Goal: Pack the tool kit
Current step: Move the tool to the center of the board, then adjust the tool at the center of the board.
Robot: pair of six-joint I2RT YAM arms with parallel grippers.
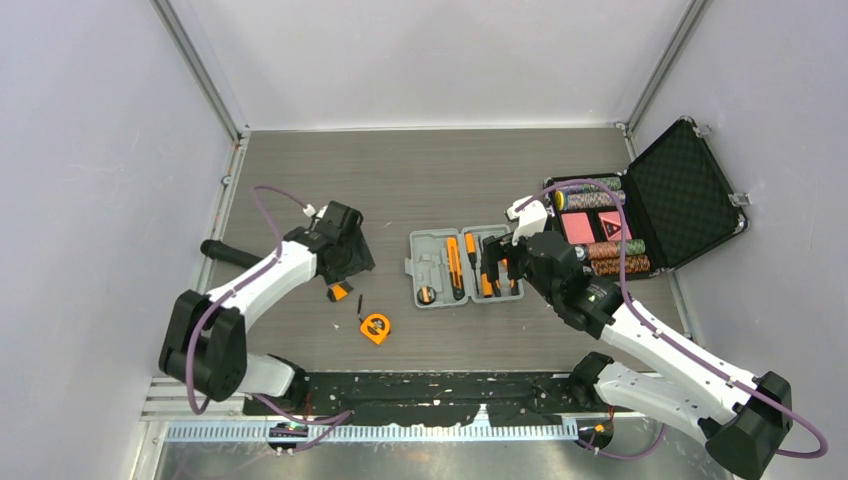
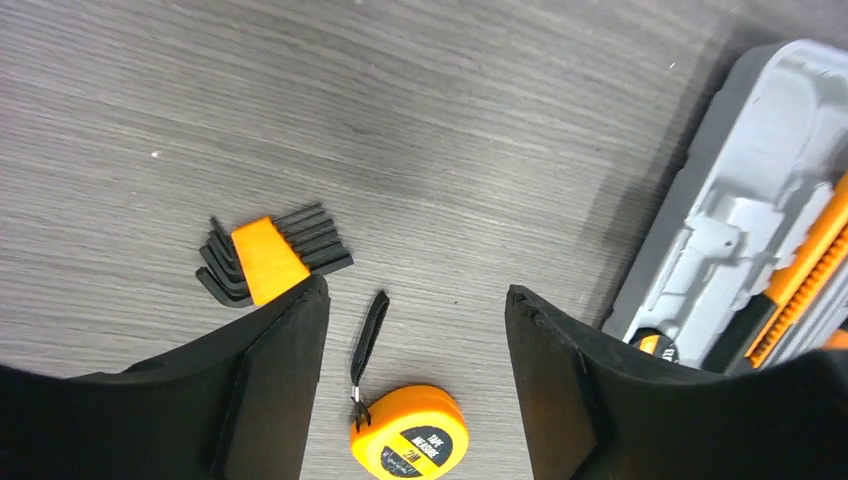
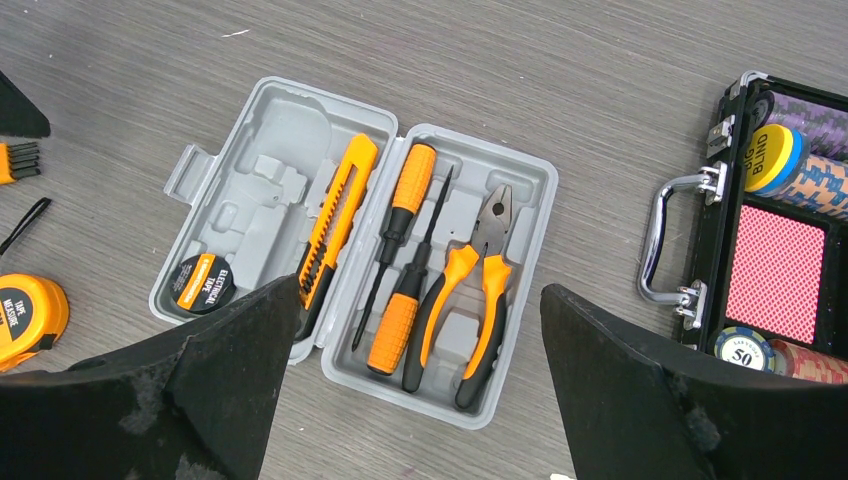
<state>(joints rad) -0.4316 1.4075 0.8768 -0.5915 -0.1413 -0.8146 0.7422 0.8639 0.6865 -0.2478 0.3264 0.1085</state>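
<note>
Left tool (image 2: 415, 290) and right tool (image 3: 420, 288) are hanging open, empty; a chip case (image 1: 688, 188) is sitting beside the tool kit (image 1: 428, 256).

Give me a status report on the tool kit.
Left hand, right hand open, empty. Case open: pliers, screwdrivers in. Tape measure, hex keys out on table. Nothing blocking.

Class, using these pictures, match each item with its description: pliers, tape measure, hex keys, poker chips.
Items
1. pliers
2. tape measure
3. hex keys
4. poker chips

Descriptions
A. in the black case
B. on the table, round and orange
C. in the grey case
D. on the table, black in an orange clip

Pairs: 1-C, 2-B, 3-D, 4-A
</note>
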